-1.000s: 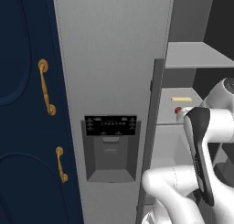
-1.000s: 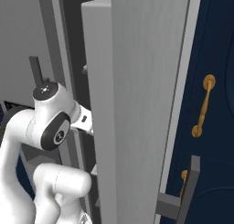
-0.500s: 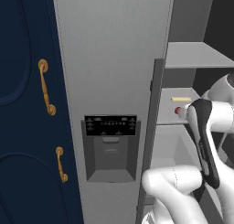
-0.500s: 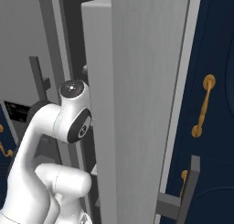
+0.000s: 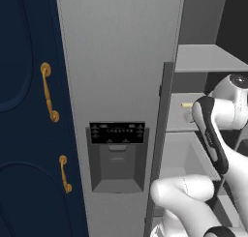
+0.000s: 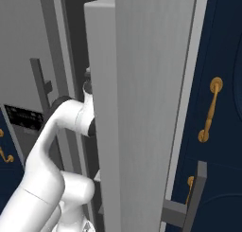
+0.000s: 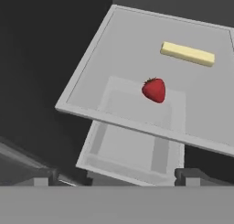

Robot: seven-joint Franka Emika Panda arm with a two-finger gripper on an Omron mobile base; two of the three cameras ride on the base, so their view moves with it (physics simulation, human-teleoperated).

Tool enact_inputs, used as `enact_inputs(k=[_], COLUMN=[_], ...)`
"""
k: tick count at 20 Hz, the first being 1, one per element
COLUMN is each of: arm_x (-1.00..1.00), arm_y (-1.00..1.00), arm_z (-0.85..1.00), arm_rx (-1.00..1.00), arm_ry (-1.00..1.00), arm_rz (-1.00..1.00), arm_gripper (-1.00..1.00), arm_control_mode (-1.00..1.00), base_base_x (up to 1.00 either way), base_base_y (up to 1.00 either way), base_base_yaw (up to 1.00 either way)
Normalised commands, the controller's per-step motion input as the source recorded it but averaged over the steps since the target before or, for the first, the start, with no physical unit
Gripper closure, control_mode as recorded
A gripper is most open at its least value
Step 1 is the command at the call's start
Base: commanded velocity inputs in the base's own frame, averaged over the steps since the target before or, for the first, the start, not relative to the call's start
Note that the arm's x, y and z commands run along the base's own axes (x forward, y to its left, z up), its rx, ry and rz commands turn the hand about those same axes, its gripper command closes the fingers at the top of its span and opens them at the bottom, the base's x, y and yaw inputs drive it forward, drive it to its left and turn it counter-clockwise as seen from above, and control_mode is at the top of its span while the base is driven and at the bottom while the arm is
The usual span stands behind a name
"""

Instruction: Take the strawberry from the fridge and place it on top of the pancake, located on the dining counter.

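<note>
Gripper [image 7: 116, 176] wide open, empty, poised above and in front of the fridge [image 5: 121, 62] shelf [image 7: 105, 67]. Strawberry [image 7: 154, 89] lying on that shelf, near its front edge, well apart from the pale yellow stick [image 7: 187, 53] farther back.

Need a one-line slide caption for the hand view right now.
Open fingers look down on a strawberry and a yellow stick, apart on a fridge shelf.

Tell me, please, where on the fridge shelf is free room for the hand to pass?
The shelf is bare left of the strawberry up to its left edge, and along the front edge. It is tighter on the right, between the strawberry and the yellow stick.
</note>
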Motion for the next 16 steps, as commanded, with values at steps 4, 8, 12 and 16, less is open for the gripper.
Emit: enact_inputs(k=[4, 8, 12, 16], arm_x=[0.58, 0.53, 0.61, 0.52], arm_y=[-0.25, -0.28, -0.15, -0.18], arm_z=[-0.33, -0.32, -0.21, -0.19], arm_rx=[-0.03, 0.0, 0.0, 0.0], arm_ry=[0.01, 0.0, 0.1, 0.07], arm_rz=[0.02, 0.04, 0.0, 0.0], arm_gripper=[-1.0, -1.0, -1.0, -1.0], arm_control_mode=[-1.0, -1.0, -1.0, -1.0], base_base_x=[0.0, 0.0, 0.0, 0.0], base_base_y=[0.0, 0.0, 0.0, 0.0], base_base_yaw=[0.0, 0.0, 0.0, 0.0])
